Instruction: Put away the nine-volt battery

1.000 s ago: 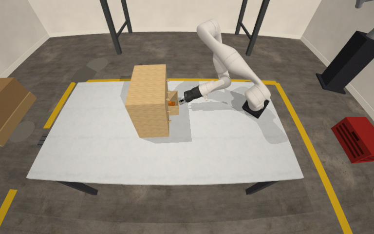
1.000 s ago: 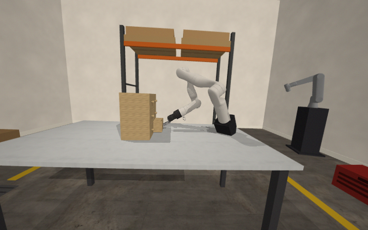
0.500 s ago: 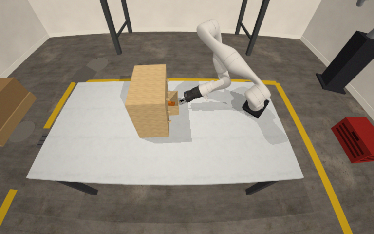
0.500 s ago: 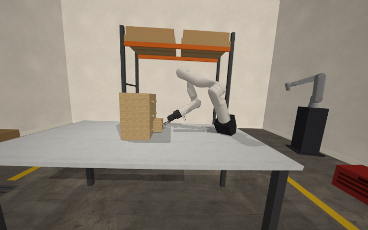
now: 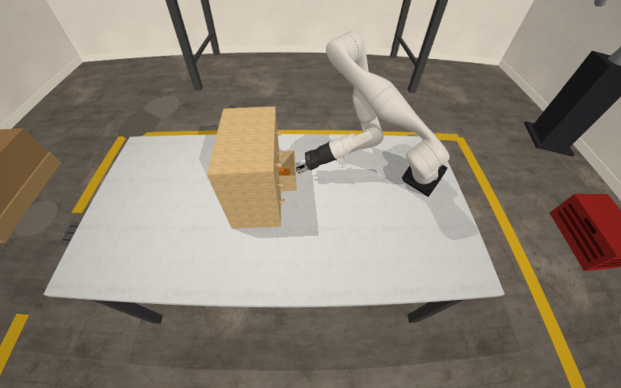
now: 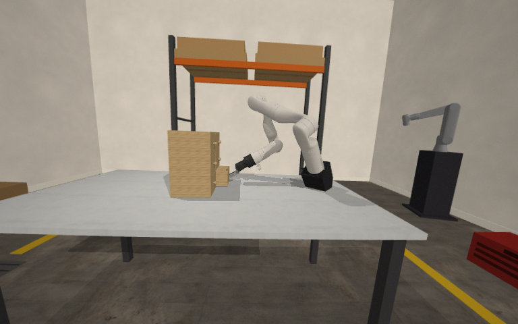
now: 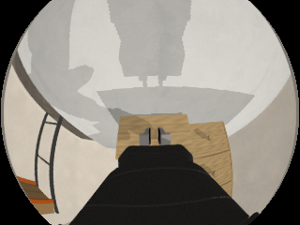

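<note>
The wooden chest (image 5: pixel 245 164) stands on the table's far left half, its knobs facing my arm. One lower drawer is pulled out a short way, and an orange block-like thing (image 5: pixel 284 171) lies inside it. The drawer also shows in the side view (image 6: pixel 222 175) and in the wrist view (image 7: pixel 169 141). My gripper (image 5: pixel 298 170) reaches slanting down at the drawer's front, its fingers closed narrowly around the drawer's knob; it also shows in the side view (image 6: pixel 230 174) and the wrist view (image 7: pixel 156 138). I see no battery on the open table; the chest hides the part behind it.
The other drawers of the chest (image 6: pixel 191 164) are pushed in, and their small knobs (image 5: pixel 277 163) stick out. My arm's base (image 5: pixel 424 175) sits at the table's far right. A shelf rack (image 6: pixel 248 68) stands behind the table.
</note>
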{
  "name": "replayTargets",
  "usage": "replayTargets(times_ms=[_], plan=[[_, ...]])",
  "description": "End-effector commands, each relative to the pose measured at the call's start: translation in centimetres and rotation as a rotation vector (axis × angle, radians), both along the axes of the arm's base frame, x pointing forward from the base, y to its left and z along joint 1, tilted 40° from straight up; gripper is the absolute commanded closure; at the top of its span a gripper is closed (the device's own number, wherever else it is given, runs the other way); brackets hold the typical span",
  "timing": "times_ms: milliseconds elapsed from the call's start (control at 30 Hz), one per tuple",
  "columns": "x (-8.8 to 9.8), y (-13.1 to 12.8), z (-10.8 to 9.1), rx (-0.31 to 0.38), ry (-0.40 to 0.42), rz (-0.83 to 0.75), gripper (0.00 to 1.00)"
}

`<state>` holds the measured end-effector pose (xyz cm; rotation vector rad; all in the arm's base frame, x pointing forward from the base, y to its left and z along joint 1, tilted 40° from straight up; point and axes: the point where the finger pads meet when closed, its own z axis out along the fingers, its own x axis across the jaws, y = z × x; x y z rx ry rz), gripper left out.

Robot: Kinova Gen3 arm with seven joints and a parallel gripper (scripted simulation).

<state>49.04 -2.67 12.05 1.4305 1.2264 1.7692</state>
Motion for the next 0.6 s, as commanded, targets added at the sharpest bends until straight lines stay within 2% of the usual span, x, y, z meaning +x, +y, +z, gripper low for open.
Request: replayTargets(times_ms=[0,567], plan=[[0.09,-0.03,0.11,-0.001,-0.002,0.000,0.63],[0.56,0.00,0.36,-0.001,-0.002,0.000,0.63]])
